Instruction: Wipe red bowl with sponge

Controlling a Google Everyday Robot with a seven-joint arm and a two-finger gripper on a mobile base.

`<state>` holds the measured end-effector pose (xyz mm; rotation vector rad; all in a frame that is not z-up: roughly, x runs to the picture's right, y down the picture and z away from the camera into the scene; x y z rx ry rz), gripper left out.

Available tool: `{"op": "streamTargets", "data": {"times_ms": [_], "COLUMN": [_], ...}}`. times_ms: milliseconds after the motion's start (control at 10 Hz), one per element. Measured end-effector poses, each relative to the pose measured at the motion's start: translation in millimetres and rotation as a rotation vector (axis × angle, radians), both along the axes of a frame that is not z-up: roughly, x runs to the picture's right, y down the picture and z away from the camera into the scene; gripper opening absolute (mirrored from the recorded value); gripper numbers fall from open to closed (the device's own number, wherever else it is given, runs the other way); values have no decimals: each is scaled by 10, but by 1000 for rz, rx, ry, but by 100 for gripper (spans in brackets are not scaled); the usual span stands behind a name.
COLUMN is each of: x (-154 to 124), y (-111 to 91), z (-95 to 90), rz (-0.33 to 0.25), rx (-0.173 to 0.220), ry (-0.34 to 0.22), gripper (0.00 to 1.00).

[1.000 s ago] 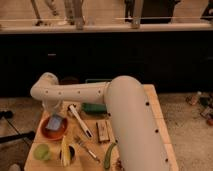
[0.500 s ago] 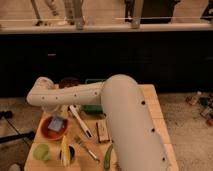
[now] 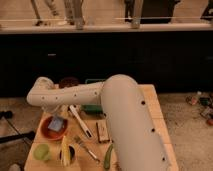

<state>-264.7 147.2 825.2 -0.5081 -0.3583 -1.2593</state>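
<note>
Wooden table (image 3: 155,107); gripper (image 3: 56,117) closed on sponge (image 3: 56,124).

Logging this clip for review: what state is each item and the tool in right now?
Wide orange-red bowl: upright on the table, sponge inside.
Small blue-grey sponge: held by the tool in the red bowl.
Small dark maroon bowl: upright, behind the arm.
Tool: hidden under the white arm, above the red bowl, shut.

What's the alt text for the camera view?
A white robot arm reaches left across a wooden table, its shut pincer holding the sponge in the red bowl. A brown block lies nearby.
</note>
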Motion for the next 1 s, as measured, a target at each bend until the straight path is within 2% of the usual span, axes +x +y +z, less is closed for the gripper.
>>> {"op": "streamTargets", "data": {"times_ms": [600,1000], "x": [-32,-69], "y": [29,75], "z": [-20,-58], "rz": [-5,-57], "rx": [7,68], "ry": [-11,21], "gripper": [0,0]}}
